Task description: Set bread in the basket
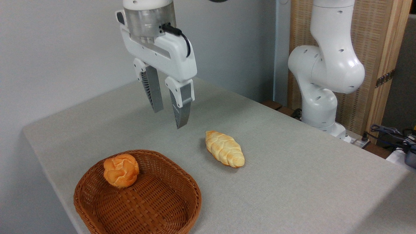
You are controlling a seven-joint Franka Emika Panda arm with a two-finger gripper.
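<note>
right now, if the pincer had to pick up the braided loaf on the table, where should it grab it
Probably across the middle of the braided loaf, its widest part, coming straight down from above. It lies flat on the table, long axis diagonal, so the open pincer should turn to close across its narrow width.

A table (292,169) covered in a plain light grey cloth fills most of the view, its near left corner dropping off toward the wall. Two things lie directly on it. A reddish-brown wicker basket (162,208) sits at the front left, close to the table's edge. A pale yellow braided loaf (225,148) lies near the middle, set at a slant, a little to the right of the basket and apart from it.
</note>
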